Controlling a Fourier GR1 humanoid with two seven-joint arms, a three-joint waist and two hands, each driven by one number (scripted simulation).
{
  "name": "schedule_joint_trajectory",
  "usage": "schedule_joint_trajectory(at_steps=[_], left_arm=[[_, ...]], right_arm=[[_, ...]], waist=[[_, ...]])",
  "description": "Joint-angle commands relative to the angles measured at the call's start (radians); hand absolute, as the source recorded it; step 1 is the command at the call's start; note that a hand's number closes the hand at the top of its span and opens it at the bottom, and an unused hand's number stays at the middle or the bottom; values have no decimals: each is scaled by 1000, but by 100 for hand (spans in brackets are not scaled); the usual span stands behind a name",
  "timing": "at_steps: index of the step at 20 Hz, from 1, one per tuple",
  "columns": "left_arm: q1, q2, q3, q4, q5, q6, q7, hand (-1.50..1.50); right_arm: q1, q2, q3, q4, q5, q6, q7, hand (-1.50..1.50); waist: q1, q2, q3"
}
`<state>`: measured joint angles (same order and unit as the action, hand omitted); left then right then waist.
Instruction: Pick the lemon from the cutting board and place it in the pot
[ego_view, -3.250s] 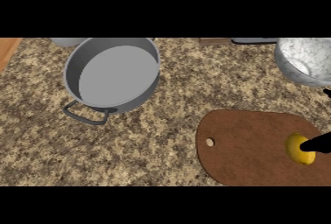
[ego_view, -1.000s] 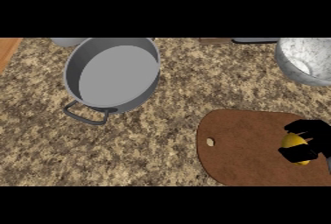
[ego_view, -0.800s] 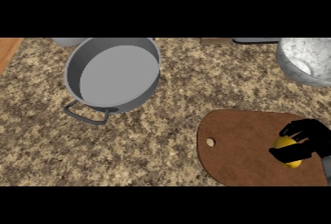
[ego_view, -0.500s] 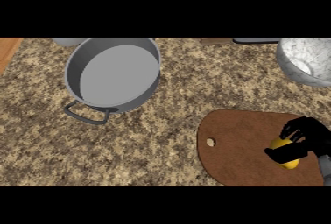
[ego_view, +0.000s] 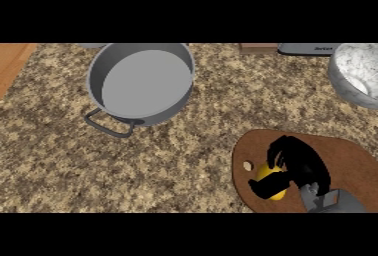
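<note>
Yellow lemon (ego_view: 270, 177) sits inside the right robot hand (ego_view: 295, 165), fingers curled round it, over the board (ego_view: 347, 160). Pot (ego_view: 140, 82) lies well up-left of the robot hand, across bare counter (ego_view: 148, 170).

One pot (ego_view: 140, 82), far left. One cutting board (ego_view: 347, 160), near right. One lemon (ego_view: 270, 175) on the board. One hand (ego_view: 299, 165) over the lemon. One grey bowl (ego_view: 354, 75), far right. One counter (ego_view: 111, 175).
</note>
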<state>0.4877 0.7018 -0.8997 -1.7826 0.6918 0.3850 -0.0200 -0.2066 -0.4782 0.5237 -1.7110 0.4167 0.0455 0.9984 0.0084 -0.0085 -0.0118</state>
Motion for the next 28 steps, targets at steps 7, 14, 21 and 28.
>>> schedule_joint_trajectory(at_steps=[7, 14, 21, 28], left_arm=[[-231, -38, 149, -69, -37, 25, -93, 0], [-224, -20, 123, -74, -27, 39, -109, 0], [-246, -21, 125, -67, 5, 55, -116, 0], [-259, 5, 104, -77, -1, 66, -141, 0]], right_arm=[[-154, 123, 120, -25, 303, -44, 192, 150], [-293, 234, 127, -94, 471, -48, 217, 150], [-441, 360, 94, -131, 554, -24, 204, 150], [-566, 474, 12, -49, 597, -2, 216, 150]], waist=[[-62, -33, -1], [-77, -42, 0], [-76, -29, 2], [-52, -18, 3]])
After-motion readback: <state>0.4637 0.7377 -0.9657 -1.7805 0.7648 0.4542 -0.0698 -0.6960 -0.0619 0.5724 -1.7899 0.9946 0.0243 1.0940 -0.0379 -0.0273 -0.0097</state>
